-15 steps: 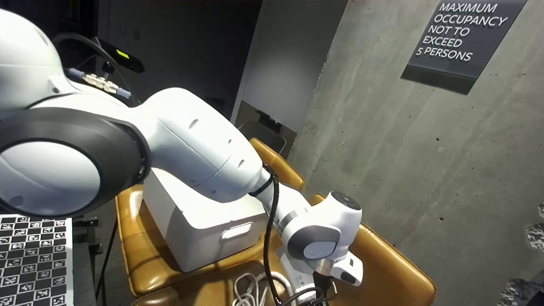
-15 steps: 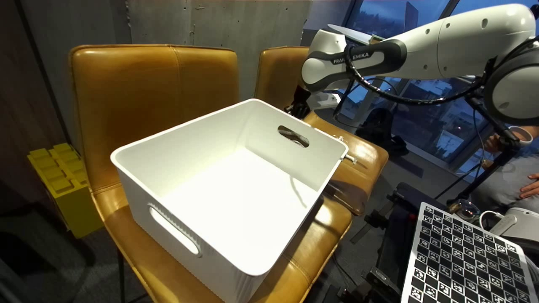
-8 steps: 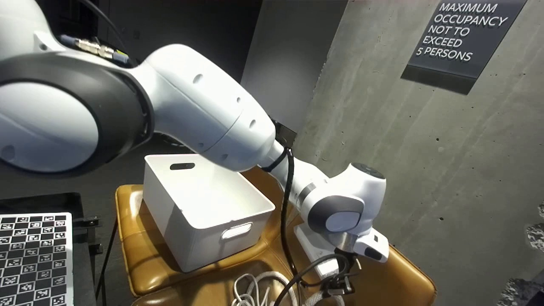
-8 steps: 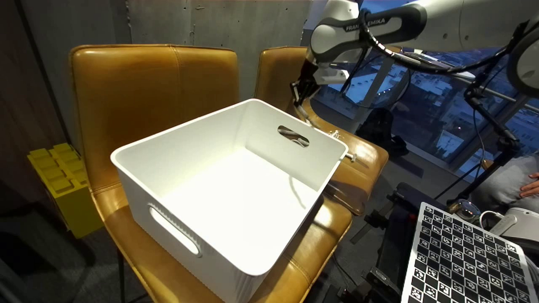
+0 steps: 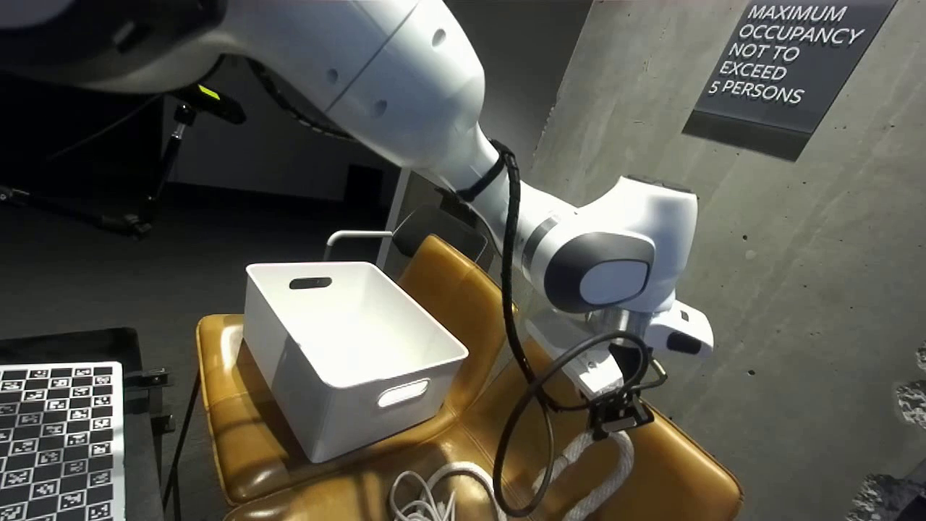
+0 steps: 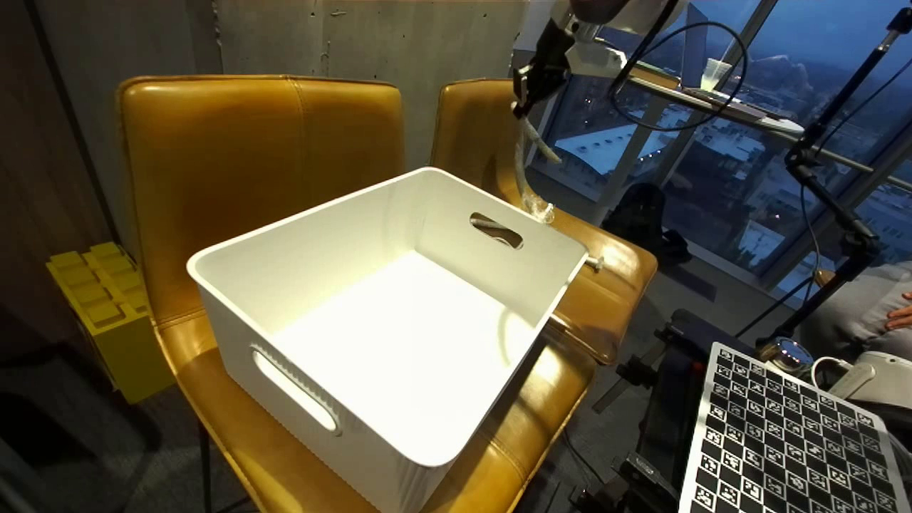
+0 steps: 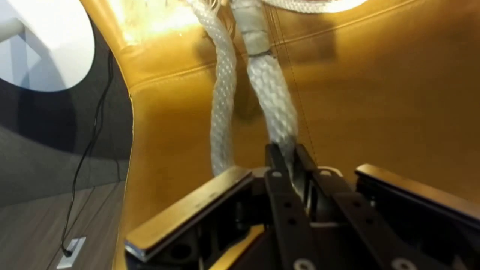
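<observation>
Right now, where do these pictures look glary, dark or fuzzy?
Wrist view: glare whitens the tan chair near the top; gripper and rope look slightly soft. In an exterior view, the white bin has a washed-out floor; in an exterior view, the wall sign reads crisply, the left background very dark.

rope point(image 7: 275, 97): coarse braided fibre | chair point(image 7: 375, 97): glossy leather-look | bin point(image 5: 354, 423): matt plastic | wall point(image 5: 796, 253): pitted matt concrete
</observation>
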Motion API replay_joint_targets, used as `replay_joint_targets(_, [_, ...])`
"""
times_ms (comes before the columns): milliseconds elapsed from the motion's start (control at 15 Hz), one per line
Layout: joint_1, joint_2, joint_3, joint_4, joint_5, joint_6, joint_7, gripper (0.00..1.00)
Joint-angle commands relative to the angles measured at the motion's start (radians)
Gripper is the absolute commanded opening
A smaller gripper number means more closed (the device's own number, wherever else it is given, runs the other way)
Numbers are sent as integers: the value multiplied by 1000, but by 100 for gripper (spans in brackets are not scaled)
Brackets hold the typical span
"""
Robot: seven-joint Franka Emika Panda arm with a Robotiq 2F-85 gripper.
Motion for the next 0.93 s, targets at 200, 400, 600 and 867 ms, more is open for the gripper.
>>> replay_joint_targets(200, [-6, -333, 78, -373, 21, 239, -134, 3])
replay_joint_targets(400, [-3, -470, 121, -514, 38, 348, -181, 3])
replay_joint_targets(600, [12, -617, 159, -658, 61, 440, -206, 3])
replay_joint_targets(867, [42, -803, 217, -807, 95, 529, -216, 3])
